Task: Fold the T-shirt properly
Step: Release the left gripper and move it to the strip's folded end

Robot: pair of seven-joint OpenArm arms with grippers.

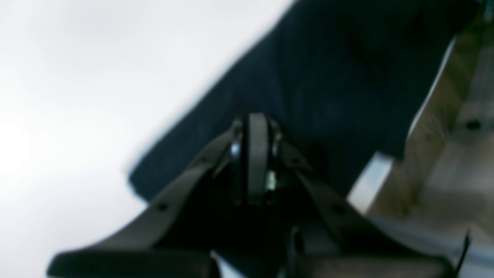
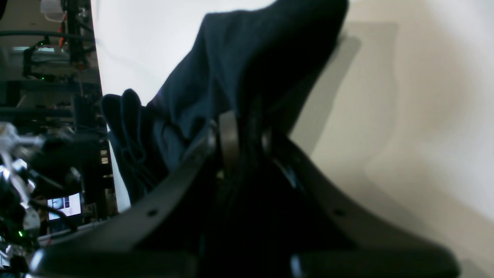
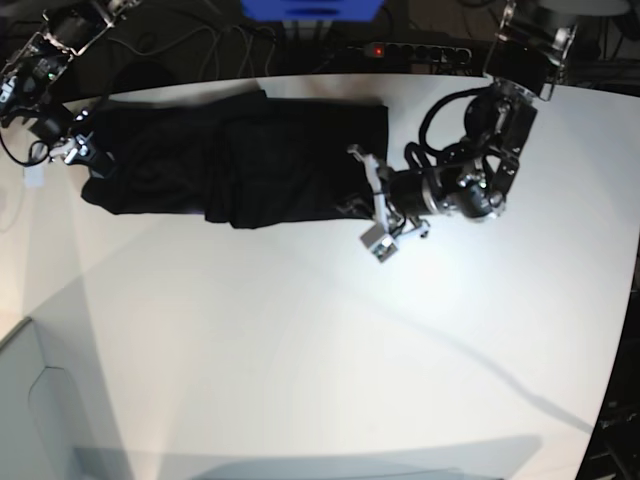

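Observation:
The black T-shirt (image 3: 250,160) lies as a long folded band across the far part of the white table (image 3: 300,350). My right gripper (image 3: 88,152) is at the shirt's left end. In the right wrist view this gripper (image 2: 247,119) is shut on bunched black T-shirt (image 2: 231,58) cloth, which rises away from the fingers. My left gripper (image 3: 350,205) is at the band's right end, near its front corner. The blurred left wrist view shows the gripper (image 1: 256,119) shut over the T-shirt (image 1: 328,77). No cloth shows between its fingers.
A blue object (image 3: 310,8) and a black power strip (image 3: 420,50) with cables sit beyond the table's far edge. The left wrist view shows the table's edge (image 1: 424,127) just past the shirt. Racks and a small screen (image 2: 63,204) stand off the table's left side.

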